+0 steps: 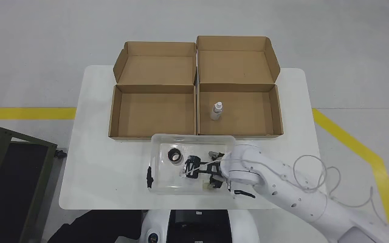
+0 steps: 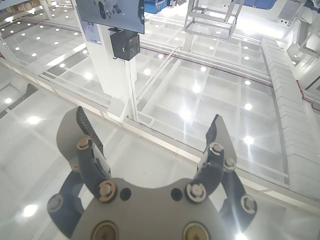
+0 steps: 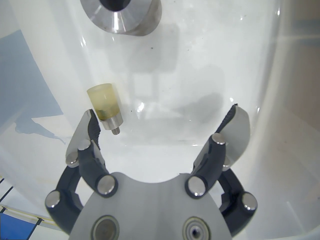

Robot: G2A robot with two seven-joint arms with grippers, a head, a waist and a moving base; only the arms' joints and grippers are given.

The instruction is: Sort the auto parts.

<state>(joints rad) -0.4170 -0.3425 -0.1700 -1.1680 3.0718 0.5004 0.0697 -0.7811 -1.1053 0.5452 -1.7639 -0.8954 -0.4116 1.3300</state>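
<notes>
**Inside the clear bin (image 1: 159, 141), right gripper (image 3: 162, 112) spread beside a capped stud (image 3: 106, 106)**

Down in the clear bin, the right gripper is held low over the floor, its jaws spread wide and nothing pinched between them. The capped stud is seen lying just beside one fingertip, with a yellowish cap at one end and a threaded metal tip at the other. Whether finger and stud touch cannot be told. Farther across the bin floor a metal ring (image 3: 120, 3) is spotted, well apart from the gripper.

Just beyond the bin's far wall, two open cardboard boxes are set side by side. The left box (image 1: 152, 115) and the right box (image 1: 249, 115) are both open-topped, and a small white part (image 1: 217, 110) is seen standing in the right box.

The left gripper (image 2: 148, 114) is turned up toward the ceiling lights, jaws parted and nothing held.
</notes>
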